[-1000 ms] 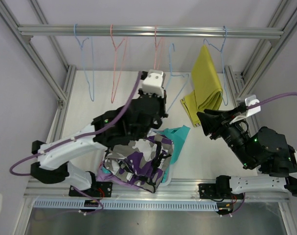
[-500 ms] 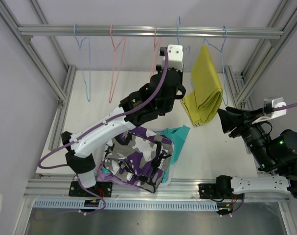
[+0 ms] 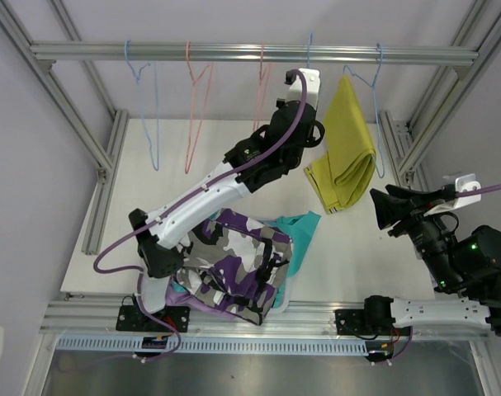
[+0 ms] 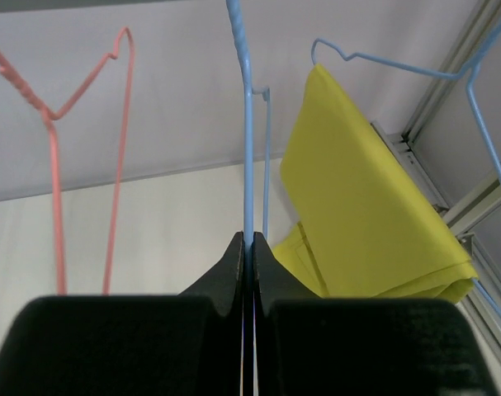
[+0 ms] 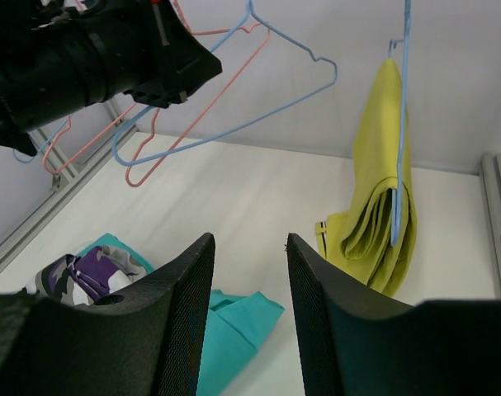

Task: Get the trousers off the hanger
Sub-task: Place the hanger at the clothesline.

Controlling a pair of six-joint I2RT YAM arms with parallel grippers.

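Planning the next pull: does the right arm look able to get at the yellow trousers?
Probably yes: the right gripper is open, facing the yellow trousers, with nothing between them.

Matt mustard cloth trousers (image 3: 349, 140), thin coated wire hanger (image 4: 248, 148); brushed metal rail (image 3: 233, 53), matt white table (image 3: 139, 186)

Left arm (image 3: 217, 186) stretched long, reaching up and across toward centre. Left tool (image 4: 247, 244) pinched tight on blue hanger (image 4: 248, 148) wire. Right arm (image 3: 448, 256) folded low at right. Right tool (image 5: 248, 241) level, jaws parted, empty.
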